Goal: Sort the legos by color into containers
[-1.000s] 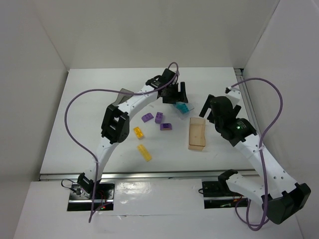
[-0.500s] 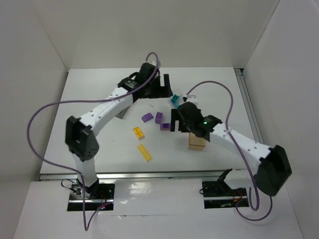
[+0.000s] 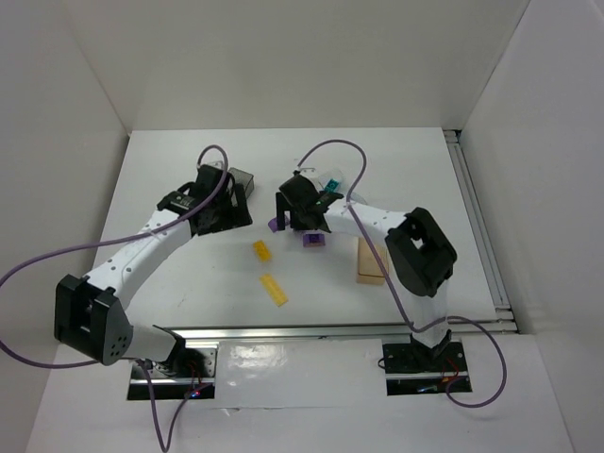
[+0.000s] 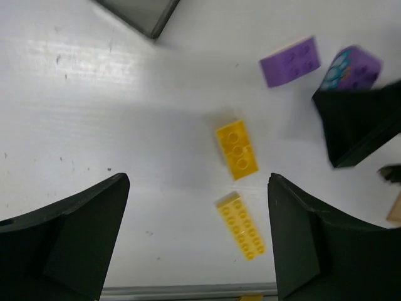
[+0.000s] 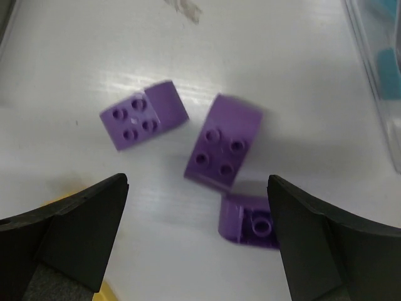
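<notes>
The right end effector (image 5: 197, 188) gapes wide and empty over three small purple studded plastic bricks (image 5: 223, 147) on the white table (image 5: 75, 56). The left end effector (image 4: 197, 188), equally open, hovers above two yellow bricks (image 4: 237, 149). Likely light, rigid and slick, so pinch across the flat sidewalls.

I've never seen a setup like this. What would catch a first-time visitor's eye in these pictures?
Near the middle of the table, the right gripper hangs wide open just above three purple bricks. The left gripper, also open and empty, looks down on two yellow bricks lying beside them. A tan bin sits to the right of the bricks.
</notes>
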`<state>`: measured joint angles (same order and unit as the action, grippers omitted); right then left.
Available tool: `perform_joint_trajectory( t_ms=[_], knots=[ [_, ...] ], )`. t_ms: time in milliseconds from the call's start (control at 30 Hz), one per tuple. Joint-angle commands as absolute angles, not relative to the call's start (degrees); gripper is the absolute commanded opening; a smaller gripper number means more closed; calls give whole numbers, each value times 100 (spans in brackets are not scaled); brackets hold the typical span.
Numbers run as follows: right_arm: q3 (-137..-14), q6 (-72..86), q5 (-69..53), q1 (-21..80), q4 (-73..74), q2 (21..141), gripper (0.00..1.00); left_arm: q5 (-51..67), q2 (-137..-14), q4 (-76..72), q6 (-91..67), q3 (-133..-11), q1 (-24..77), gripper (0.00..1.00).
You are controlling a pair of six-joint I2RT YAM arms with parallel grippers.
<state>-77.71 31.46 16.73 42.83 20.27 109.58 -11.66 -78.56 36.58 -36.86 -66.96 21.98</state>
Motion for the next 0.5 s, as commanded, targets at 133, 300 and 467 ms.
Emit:
perform_joint_trajectory(
  t_ms=[133,300,467],
  knots=[
    [-8877,3217,2092,4157,2206,11953,89,-984,-7805,3437,-4201,-5994,2215,94],
    [-9009,3278,2145,4104,2320,12067,62,-773,-8138,3147,-4307,-5819,2328,91],
    [-9009,3278,2276,4104,2320,11725,33,-940,-8428,2822,-4841,-5538,2601,91]
  ],
)
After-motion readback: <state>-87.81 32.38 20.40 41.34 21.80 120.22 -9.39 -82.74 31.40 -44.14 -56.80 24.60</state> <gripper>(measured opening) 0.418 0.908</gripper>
